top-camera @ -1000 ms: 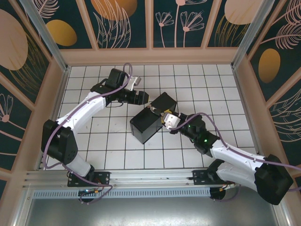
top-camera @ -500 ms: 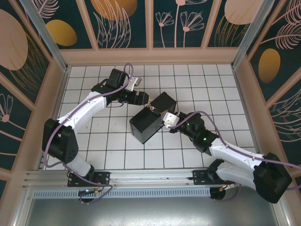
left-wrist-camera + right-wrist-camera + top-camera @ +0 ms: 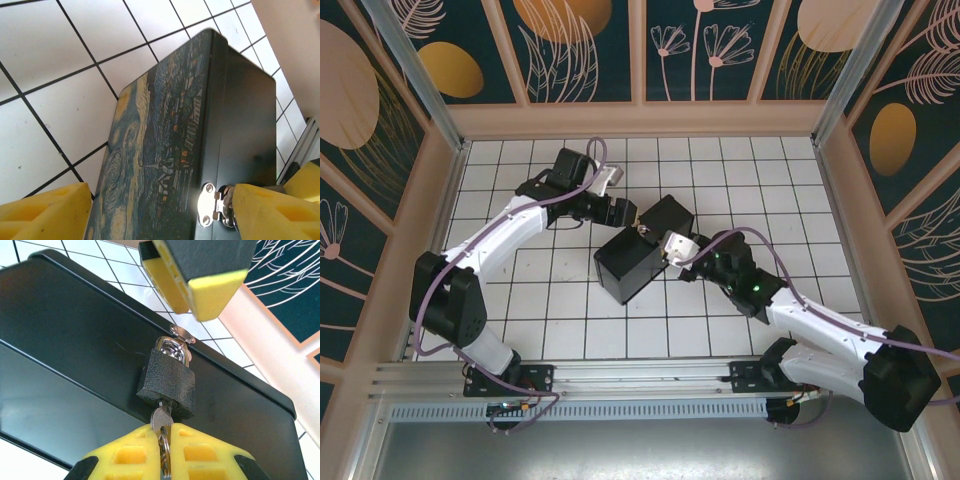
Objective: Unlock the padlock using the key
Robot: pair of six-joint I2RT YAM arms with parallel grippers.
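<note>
Right claw (image 3: 164,439) crept closer; wrist view shows key (image 3: 161,419) in padlock (image 3: 167,385).

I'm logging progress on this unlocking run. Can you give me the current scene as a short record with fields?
padlock: dark body, silvery shackle, hanging from the hasp of the black box; shackle looks closed
key: blade in the padlock's keyway, head outside
right gripper: shut on the key, just below the padlock
left gripper: open, fingers apart at the box's hasp end
lid: starry-night painting, shut
progress: key inserted, padlock not yet open
</note>
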